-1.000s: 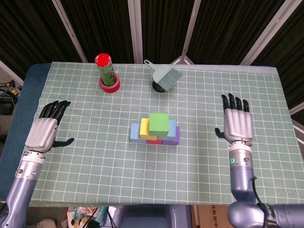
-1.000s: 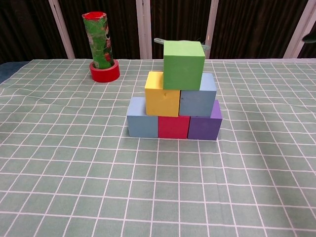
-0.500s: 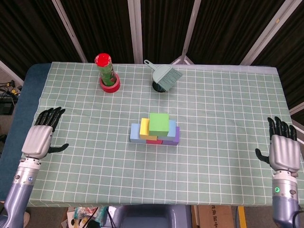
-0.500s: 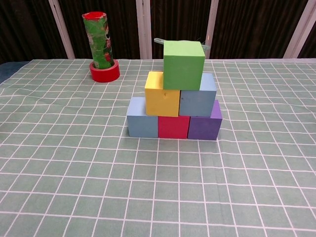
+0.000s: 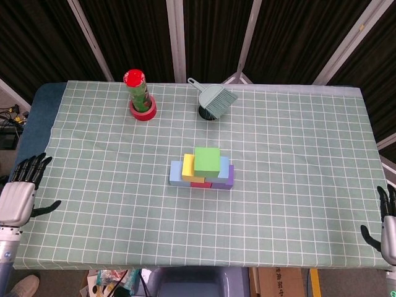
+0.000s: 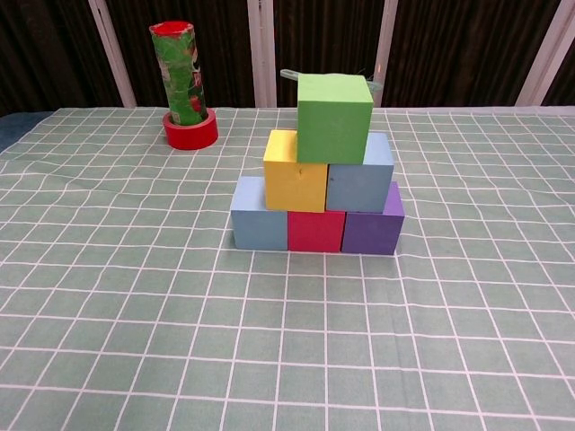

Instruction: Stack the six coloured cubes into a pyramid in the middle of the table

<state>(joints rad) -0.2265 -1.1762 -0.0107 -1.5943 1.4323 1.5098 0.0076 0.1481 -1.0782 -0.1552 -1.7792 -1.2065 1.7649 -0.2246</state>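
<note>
Left robot hand (image 5: 17,197) and right robot hand (image 5: 389,229) both released, fingers spread, at the tabletop (image 5: 297,154) edges. Six-cube coloured foam pyramid (image 6: 317,175) stands mid-tabletop, green cube (image 6: 334,118) on top.

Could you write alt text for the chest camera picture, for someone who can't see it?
Six coloured cubes form a pyramid on a green checked tablecloth: blue, red, purple below, yellow and blue above, green on top. A green can stands in a red tape roll behind.

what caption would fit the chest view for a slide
Six-cube pyramid finished on the checked tablecloth: green cube on top, yellow and light blue below.
</note>
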